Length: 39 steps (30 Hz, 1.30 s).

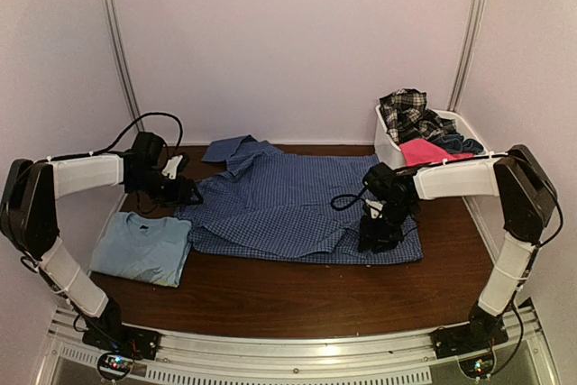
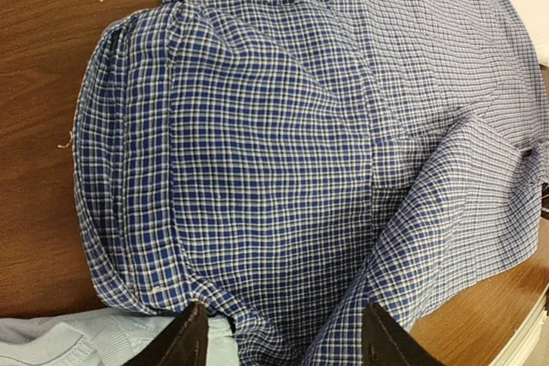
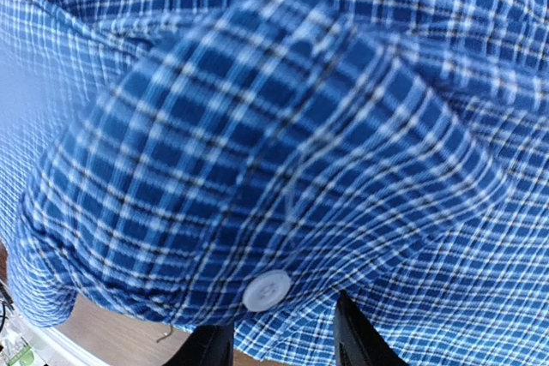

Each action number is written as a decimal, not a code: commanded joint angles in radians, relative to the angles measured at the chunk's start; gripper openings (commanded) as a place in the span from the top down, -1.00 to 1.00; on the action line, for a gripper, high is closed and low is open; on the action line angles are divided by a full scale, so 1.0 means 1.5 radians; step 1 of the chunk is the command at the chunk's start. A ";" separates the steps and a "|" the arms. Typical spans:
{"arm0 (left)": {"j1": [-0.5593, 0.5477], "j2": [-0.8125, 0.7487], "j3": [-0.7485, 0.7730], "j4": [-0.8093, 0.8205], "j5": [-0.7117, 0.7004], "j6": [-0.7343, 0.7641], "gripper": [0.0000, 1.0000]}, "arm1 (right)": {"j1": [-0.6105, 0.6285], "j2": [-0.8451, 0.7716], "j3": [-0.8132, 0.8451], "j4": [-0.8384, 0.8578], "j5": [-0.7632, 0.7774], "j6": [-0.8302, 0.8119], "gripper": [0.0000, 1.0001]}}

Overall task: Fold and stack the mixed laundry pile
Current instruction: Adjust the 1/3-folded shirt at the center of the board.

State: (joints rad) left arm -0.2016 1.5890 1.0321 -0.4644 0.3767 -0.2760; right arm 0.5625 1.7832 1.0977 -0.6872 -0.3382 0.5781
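One blue check shirt lies spread mid-surface: thin, limp, light. It'll sag & slide, so pinch hems/seams, not the middle. Nothing's held by left pincer, jaws apart over shirt's edge. At a buttoned fold sits right pincer; can't tell if it's clamped.

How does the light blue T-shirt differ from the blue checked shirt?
The light blue T-shirt is plain; the blue checked shirt has small checks. The T-shirt is folded compactly; the checked shirt lies spread out and wider. The checked shirt has a turned-down collar; the T-shirt shows none. Both lie on the wooden table.
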 commanded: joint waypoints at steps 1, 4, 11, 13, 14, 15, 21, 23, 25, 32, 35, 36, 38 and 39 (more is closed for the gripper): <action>0.002 -0.011 0.007 0.026 -0.001 -0.005 -0.26 | 0.033 0.009 0.023 -0.047 0.061 0.000 0.09; 0.002 -0.010 0.008 0.027 -0.001 -0.006 -0.25 | 0.049 0.033 0.027 -0.040 0.061 -0.002 0.22; 0.002 -0.010 0.006 0.024 -0.004 -0.005 -0.26 | 0.053 0.025 0.052 -0.062 0.083 -0.013 0.85; 0.002 -0.010 0.004 0.024 -0.005 -0.005 -0.26 | 0.053 0.014 0.068 -0.085 0.095 -0.022 0.90; 0.002 -0.010 0.004 0.023 -0.004 -0.003 -0.26 | 0.053 0.009 0.075 -0.096 0.098 -0.026 0.94; 0.002 -0.010 0.004 0.023 -0.004 -0.002 -0.26 | 0.052 0.002 0.080 -0.104 0.100 -0.030 0.99; 0.002 -0.010 0.009 0.010 -0.007 0.013 -0.26 | 0.042 -0.032 0.092 -0.160 0.131 -0.063 1.00; 0.002 -0.011 0.012 0.003 -0.011 0.020 -0.26 | 0.027 -0.041 0.071 -0.165 0.135 -0.079 1.00; 0.002 -0.009 0.017 -0.008 -0.013 0.031 -0.26 | 0.008 -0.050 0.042 -0.165 0.139 -0.093 1.00; -0.029 -0.001 0.019 -0.049 -0.014 0.084 -0.25 | -0.021 -0.029 0.041 -0.142 0.132 -0.137 0.32; -0.048 0.005 0.011 -0.063 -0.040 0.090 -0.25 | -0.022 -0.011 0.059 -0.128 0.114 -0.150 0.13; -0.049 0.006 0.006 -0.061 -0.042 0.081 -0.25 | -0.022 -0.006 0.061 -0.122 0.108 -0.153 0.13; -0.046 0.004 -0.003 -0.056 -0.061 0.059 -0.25 | -0.022 0.003 0.061 -0.115 0.102 -0.158 0.11; -0.040 0.000 -0.008 -0.051 -0.066 0.045 -0.24 | -0.022 0.008 0.058 -0.112 0.103 -0.161 0.10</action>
State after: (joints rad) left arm -0.2749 1.5898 1.0367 -0.5488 0.3325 -0.1810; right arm 0.5312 1.7653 1.1648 -0.8856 -0.1753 0.3683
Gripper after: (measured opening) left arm 0.625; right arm 0.443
